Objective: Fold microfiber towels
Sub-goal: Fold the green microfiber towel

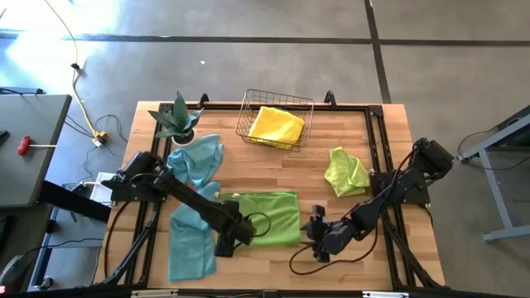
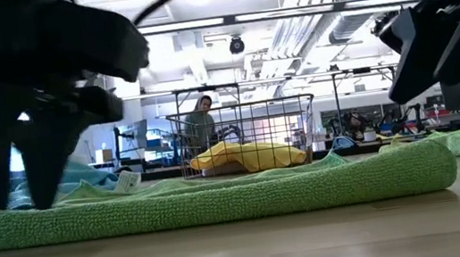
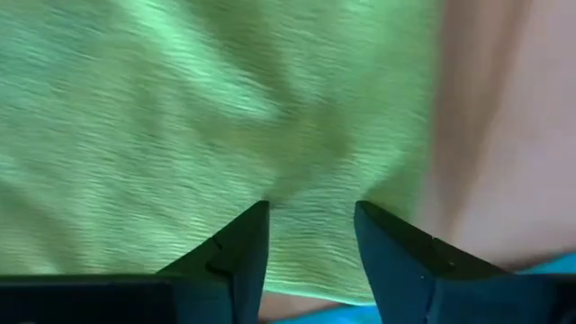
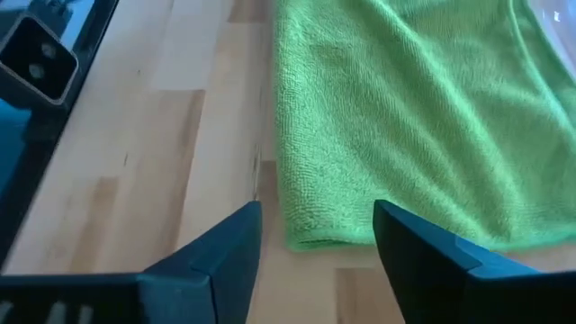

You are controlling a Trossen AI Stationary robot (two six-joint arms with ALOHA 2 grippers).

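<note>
A lime green microfiber towel [image 1: 265, 217] lies folded flat on the wooden table, near its front edge. My left gripper [image 1: 230, 244] points down over the towel's left near corner [image 3: 180, 108], open. My right gripper [image 1: 319, 248] hovers open over bare wood just off the towel's right near corner [image 4: 306, 236], slanting down toward it. Two teal towels [image 1: 195, 161] [image 1: 189, 240] lie at the left, the far one crumpled and the near one flat. Another lime green towel [image 1: 346, 171] lies bunched at the right. A yellow towel [image 1: 276, 124] rests in the wire basket [image 1: 245, 116]. My left gripper [image 3: 310, 211] stands open with its fingers pointing down at the green towel's top near the left near corner [image 3: 306, 180]. I cannot tell whether the fingertips touch the cloth.
A potted green plant [image 1: 178, 120] stands at the table's far left corner, beside the basket. Black cables [image 1: 331, 261] loop on the wood under the right arm. Bare wood shows between the folded towel and the basket.
</note>
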